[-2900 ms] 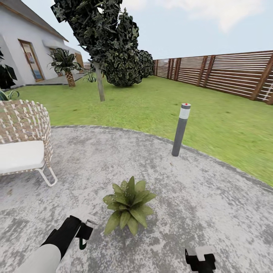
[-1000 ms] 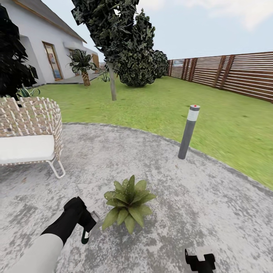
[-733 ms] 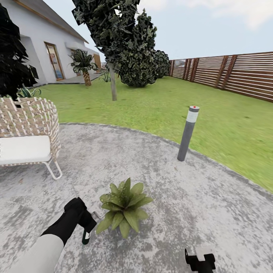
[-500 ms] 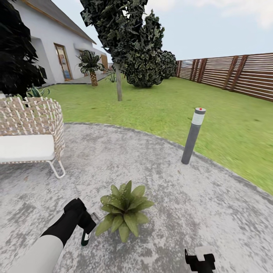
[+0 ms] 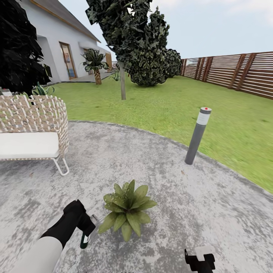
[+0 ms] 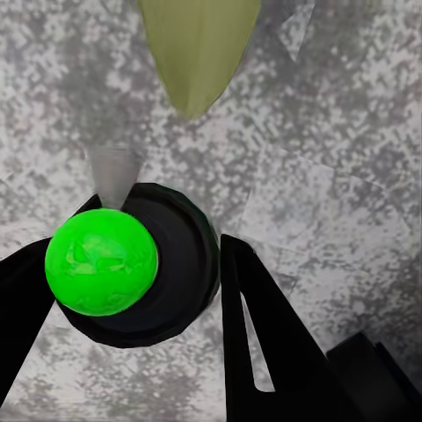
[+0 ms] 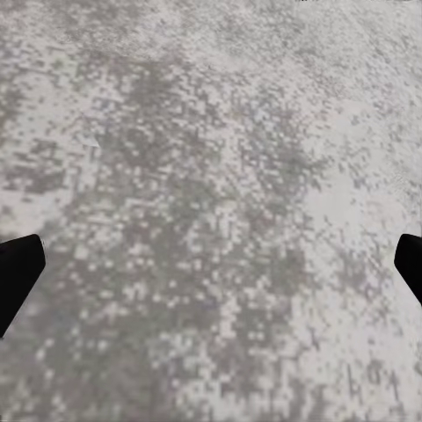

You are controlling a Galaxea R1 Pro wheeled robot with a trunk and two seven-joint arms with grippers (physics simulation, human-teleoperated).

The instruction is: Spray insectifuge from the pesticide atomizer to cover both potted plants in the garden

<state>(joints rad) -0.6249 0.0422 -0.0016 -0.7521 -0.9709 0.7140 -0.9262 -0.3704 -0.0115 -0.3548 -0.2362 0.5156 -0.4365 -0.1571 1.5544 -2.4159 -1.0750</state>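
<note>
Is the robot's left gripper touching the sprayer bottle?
Touching. In the left wrist view, the left gripper has a black finger pressed against each side of the dark round pesticide atomizer, with no gap.

A grey patio (image 5: 212,212) holds a wicker chair (image 5: 32,131) and bollard light (image 5: 197,135), lawn (image 5: 159,102) and what looks like slatted fence (image 5: 239,74) beyond.

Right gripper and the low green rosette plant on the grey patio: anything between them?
Nothing: in the head view, only bare speckled grey patio separates the right gripper from the potted plant.
</note>
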